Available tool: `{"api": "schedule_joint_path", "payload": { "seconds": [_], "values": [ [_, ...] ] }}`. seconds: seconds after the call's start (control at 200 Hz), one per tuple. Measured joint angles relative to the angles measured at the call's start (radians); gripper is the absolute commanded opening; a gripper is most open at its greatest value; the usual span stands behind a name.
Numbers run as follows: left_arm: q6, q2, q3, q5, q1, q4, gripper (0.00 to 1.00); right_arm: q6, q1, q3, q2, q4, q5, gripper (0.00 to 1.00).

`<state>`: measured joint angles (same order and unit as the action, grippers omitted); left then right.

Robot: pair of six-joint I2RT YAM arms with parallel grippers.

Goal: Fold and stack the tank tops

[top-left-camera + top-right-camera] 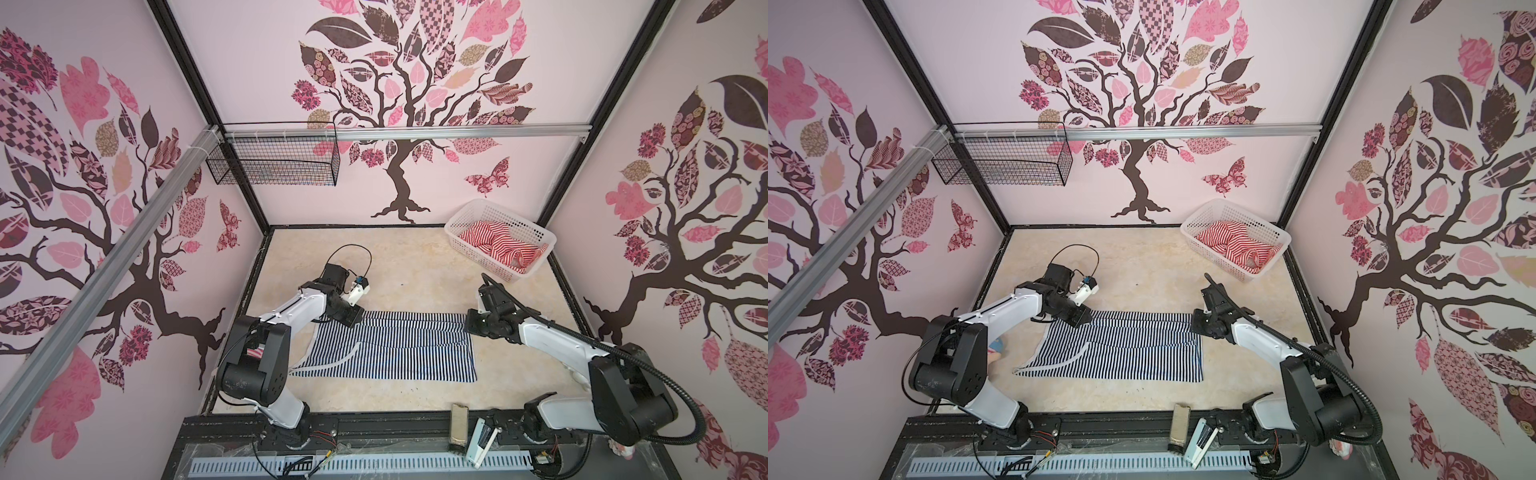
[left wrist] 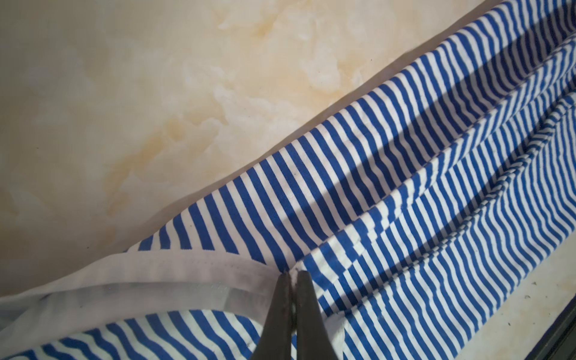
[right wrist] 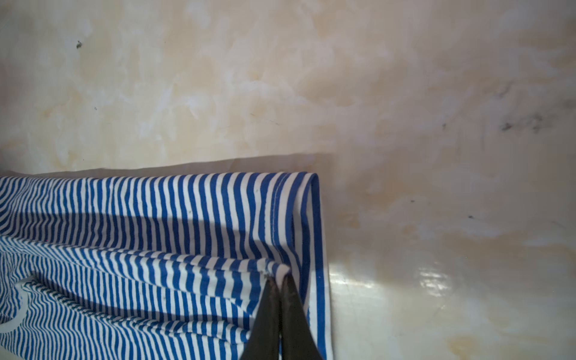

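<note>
Navy top [image 1: 390, 345]: lay spread on the table [image 1: 415, 270] between the two grippers, its far long edge pinched at both ends; the near part stayed flat, with a white-trimmed strap curving out below the left arm.
Left gripper [image 2: 293, 280]: jaws were pressed together on the navy top where the white trim [image 2: 187, 268] met the stripes; long ridges of cloth ran away from the tips.
Right gripper [image 3: 278, 280]: jaws were clamped on a bunched fold of the navy top just inside its hemmed corner [image 3: 308, 199], bare table beyond.
Red top [image 1: 503, 245]: lay crumpled in the basket [image 1: 457, 220], well beyond the right gripper, untouched.
Handling: the knit looked light, limp and stretchy; it would probably sag between the two grips and drag on the table, not keep a crease by itself.
Where to hold: trim and hem seemed the firmest places, since doubled cloth slips less; both pinches looked well placed for carrying the far edge over the near one.
Risk: uneven pull could skew the fold.
</note>
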<state>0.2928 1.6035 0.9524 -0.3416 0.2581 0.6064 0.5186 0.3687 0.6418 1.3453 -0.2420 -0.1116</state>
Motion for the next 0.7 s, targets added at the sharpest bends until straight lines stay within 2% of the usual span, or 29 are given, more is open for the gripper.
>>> {"api": "schedule_joint_path", "payload": {
  "seconds": [0.51,0.595,0.7],
  "values": [
    [0.011,-0.008,-0.092,-0.038,0.008,-0.008,0.00,0.025,0.011,-0.010,0.000,0.007,0.053,0.00],
    [0.013,-0.008,-0.092,-0.038,0.010,-0.008,0.09,0.028,0.011,-0.010,0.000,0.007,0.057,0.02],
    [0.016,-0.008,-0.092,-0.036,0.010,-0.006,0.18,0.032,0.011,-0.013,0.000,0.009,0.057,0.10]
  ]
}}
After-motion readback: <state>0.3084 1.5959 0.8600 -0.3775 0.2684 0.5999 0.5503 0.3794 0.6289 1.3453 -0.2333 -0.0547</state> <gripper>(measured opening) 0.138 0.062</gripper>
